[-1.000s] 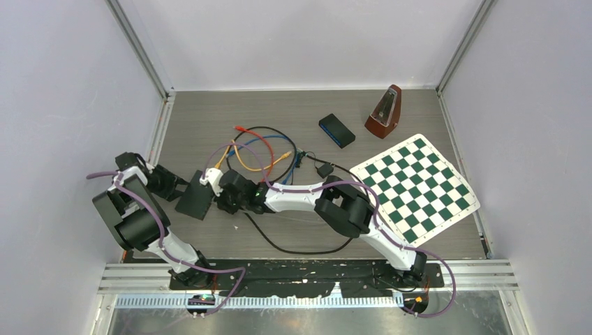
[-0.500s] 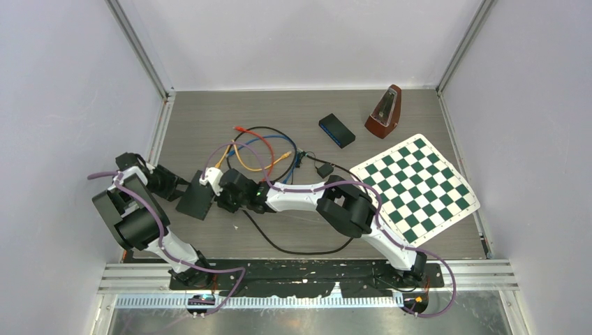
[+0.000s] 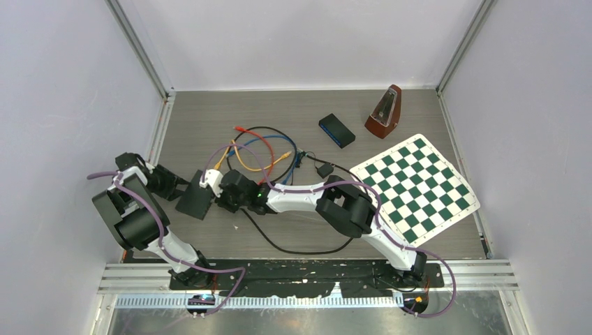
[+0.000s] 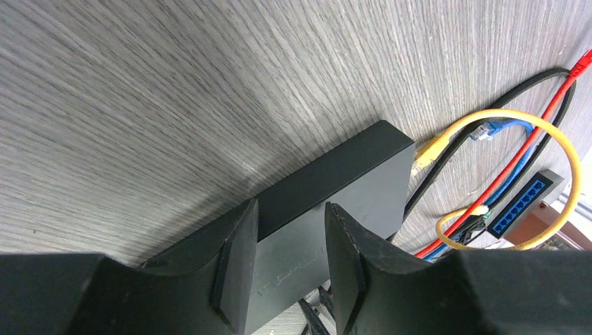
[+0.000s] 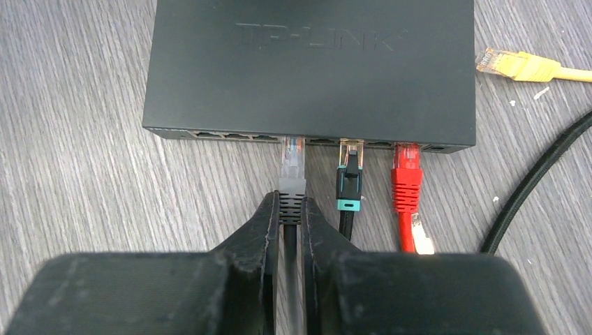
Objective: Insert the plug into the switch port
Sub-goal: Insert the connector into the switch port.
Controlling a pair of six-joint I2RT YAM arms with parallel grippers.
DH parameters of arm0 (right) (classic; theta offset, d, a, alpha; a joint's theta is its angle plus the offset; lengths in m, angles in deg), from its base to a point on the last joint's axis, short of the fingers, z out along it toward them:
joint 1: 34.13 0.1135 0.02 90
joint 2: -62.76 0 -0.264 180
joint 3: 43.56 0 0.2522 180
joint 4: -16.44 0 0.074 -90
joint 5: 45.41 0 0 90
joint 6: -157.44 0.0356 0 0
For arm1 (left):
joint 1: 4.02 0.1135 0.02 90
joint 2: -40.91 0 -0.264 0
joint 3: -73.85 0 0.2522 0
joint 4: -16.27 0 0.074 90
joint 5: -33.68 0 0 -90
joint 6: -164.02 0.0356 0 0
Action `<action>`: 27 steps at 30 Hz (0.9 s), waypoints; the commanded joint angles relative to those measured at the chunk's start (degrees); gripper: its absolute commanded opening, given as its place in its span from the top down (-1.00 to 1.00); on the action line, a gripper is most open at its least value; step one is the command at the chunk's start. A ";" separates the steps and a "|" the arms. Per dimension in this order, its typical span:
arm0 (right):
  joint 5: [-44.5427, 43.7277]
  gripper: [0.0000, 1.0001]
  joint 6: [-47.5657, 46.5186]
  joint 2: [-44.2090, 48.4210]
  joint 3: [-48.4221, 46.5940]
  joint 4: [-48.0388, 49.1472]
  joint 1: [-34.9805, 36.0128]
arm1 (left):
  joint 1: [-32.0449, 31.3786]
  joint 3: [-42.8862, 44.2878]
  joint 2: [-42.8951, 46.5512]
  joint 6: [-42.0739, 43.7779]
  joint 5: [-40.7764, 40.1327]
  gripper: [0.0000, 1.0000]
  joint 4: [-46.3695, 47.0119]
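The black TP-Link switch (image 5: 311, 66) lies flat on the wood table, also in the top view (image 3: 195, 200) and the left wrist view (image 4: 335, 188). My right gripper (image 5: 291, 209) is shut on the grey boot of a clear plug (image 5: 292, 157), whose tip sits at a port in the switch's front row. A black-teal plug (image 5: 349, 183) and a red plug (image 5: 406, 178) sit in ports to its right. My left gripper (image 4: 290, 241) straddles the switch's far end, one finger on each side.
Loose yellow (image 5: 520, 68), blue and red cables (image 3: 255, 150) coil behind the switch. A thick black cable (image 5: 537, 181) runs at the right. A second small switch (image 3: 336, 130), a metronome (image 3: 384, 112) and a chessboard (image 3: 413, 187) lie further right.
My right gripper has edged a little left toward the switch with the plug. The left arm and switch have not moved.
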 commanded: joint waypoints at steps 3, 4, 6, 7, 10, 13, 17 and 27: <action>-1.75 0.90 -0.77 1.03 0.11 11.73 0.34 | -0.19 -0.82 0.52 -0.81 6.40 0.19 -2.02; -2.04 0.90 -0.94 0.70 0.05 11.75 0.33 | -0.23 -0.91 0.62 -0.88 6.47 0.19 -2.10; -2.66 0.90 -1.34 0.30 -0.01 11.99 0.37 | -0.30 -1.02 0.83 -0.78 6.58 0.19 -2.14; -2.91 0.90 -1.74 0.14 0.01 12.24 0.38 | -0.25 -1.03 0.91 -0.80 6.55 0.20 -2.26; -4.37 0.90 -2.62 0.29 0.86 13.18 0.65 | -0.23 -1.50 0.88 -0.70 6.60 0.20 -2.06; -6.04 0.90 -5.57 0.41 1.06 13.09 1.55 | -0.27 -2.43 0.66 -1.02 7.21 0.21 -1.59; -9.65 0.90 -8.16 -0.04 1.40 13.13 3.06 | -0.25 -3.52 0.74 -1.33 7.84 0.21 -0.82; -9.98 0.90 -6.59 0.19 4.38 20.82 3.34 | -0.24 -3.83 0.30 -1.12 8.48 0.24 -0.69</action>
